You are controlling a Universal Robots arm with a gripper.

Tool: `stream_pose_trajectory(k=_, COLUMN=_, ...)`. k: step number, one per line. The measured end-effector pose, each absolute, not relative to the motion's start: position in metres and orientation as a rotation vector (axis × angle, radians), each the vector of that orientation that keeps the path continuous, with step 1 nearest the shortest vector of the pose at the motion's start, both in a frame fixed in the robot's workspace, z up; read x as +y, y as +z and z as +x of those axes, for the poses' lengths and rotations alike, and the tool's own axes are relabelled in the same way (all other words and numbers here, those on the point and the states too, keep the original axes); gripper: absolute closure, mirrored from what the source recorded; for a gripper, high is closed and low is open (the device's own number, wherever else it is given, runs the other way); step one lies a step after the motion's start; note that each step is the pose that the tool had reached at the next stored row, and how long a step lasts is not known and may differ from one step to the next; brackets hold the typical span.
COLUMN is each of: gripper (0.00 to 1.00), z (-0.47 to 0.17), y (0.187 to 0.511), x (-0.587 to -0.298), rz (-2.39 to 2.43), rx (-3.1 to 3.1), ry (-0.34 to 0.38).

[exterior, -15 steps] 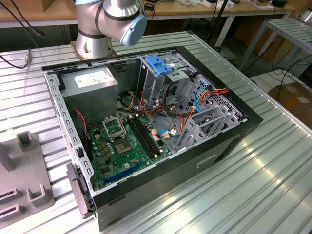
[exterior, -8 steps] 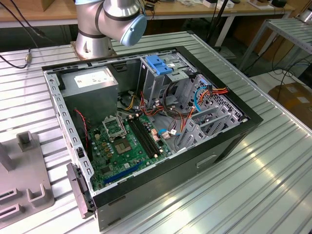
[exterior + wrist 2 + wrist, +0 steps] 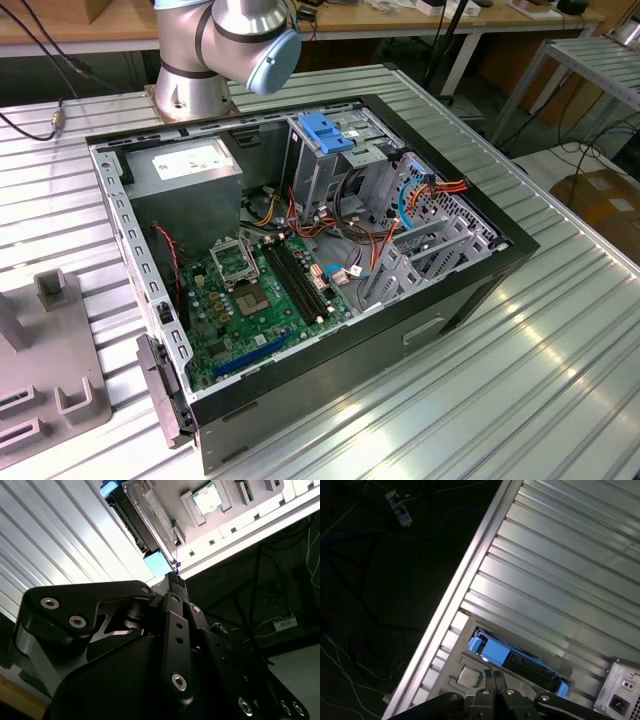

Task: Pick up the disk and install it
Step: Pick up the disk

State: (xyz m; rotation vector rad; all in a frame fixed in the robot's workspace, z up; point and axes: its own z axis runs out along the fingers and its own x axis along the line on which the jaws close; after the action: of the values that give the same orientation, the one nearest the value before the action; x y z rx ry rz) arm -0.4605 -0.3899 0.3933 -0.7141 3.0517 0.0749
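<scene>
Status: gripper (image 3: 491, 674) hangs above the tabletop (image 3: 560, 555), approach axis pointing down at the grey fixture (image 3: 240, 525). In both wrist views the jaws look pressed together, or very nearly so, w/ nothing pinched between them. The disk (image 3: 527, 666) stands on edge in a fixture slot, apart from the jaws, not yet lifted. A square chip (image 3: 207, 497) sits in a pocket just beside it. Key relation: the disk lies beyond the fingertips along the approach line, and the tips line up near one end of it, by a blue side rail (image 3: 490, 650), not over its middle. Long axis of the disk (image 3: 142, 517) runs approx. parallel to the tabletop ribs; a second blue rail caps the far end. I judge the pick step barely begun: no contact, and the jaws are too narrow as they stand to take the casing. Install target, per the exterior view, is the open computer case (image 3: 300, 370) w/ its drive cage (image 3: 325, 130).
</scene>
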Motion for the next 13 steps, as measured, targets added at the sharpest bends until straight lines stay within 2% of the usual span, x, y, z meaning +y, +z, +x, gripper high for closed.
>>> stream_pose_trajectory(k=13, gripper=0.90, z=-0.4605, y=0.3933, x=-0.3899, rz=-0.849, rx=3.019, ry=0.075)
